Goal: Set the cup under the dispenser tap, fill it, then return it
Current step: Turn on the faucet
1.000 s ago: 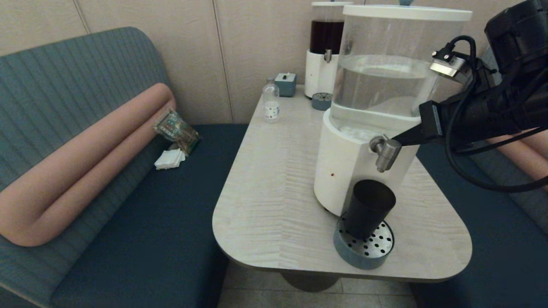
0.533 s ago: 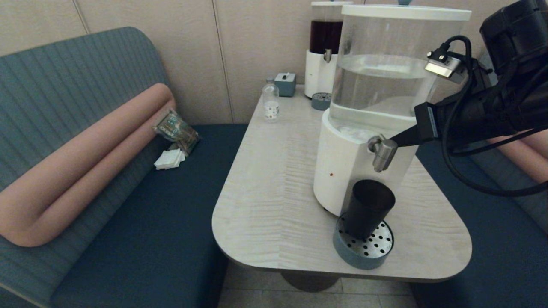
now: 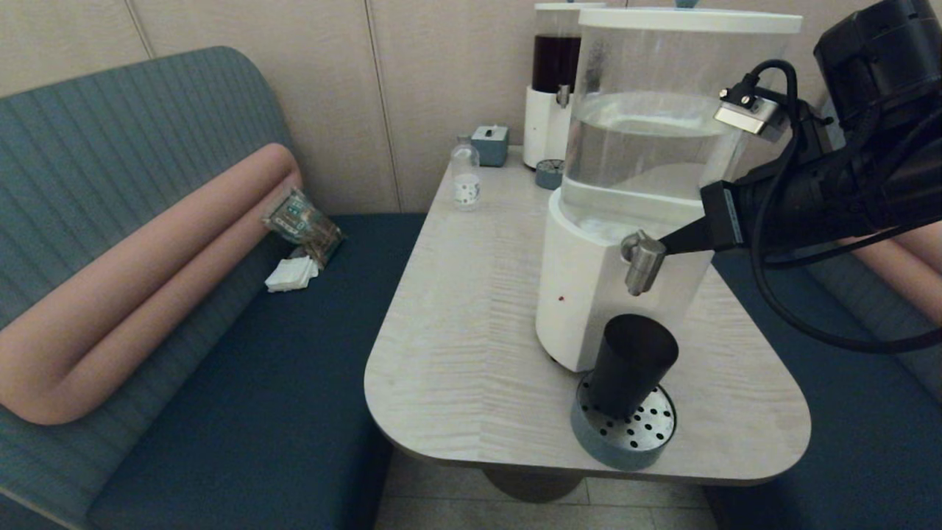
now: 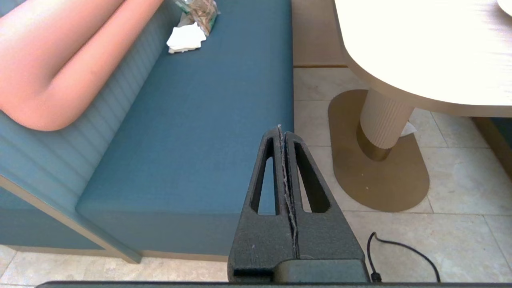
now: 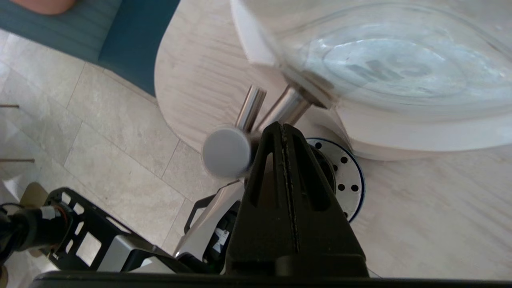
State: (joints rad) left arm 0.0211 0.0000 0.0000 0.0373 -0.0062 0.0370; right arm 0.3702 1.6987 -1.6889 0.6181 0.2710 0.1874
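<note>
The black cup stands on the round perforated drip tray, right below the steel dispenser tap. That tap juts from the white base under the clear water tank. My right gripper is shut, its tip touching the tap's right side. In the right wrist view the right gripper presses beside the tap and hides most of the cup. My left gripper hangs shut and empty beside the bench, outside the head view.
At the table's far end stand a small clear bottle, a blue box and the slimmer dark-liquid dispenser with its small tray. The blue bench on the left holds a snack packet and a napkin.
My right gripper has moved left against the tap, and the whole dispenser has shifted left with it. The cup and drip tray have barely moved.
</note>
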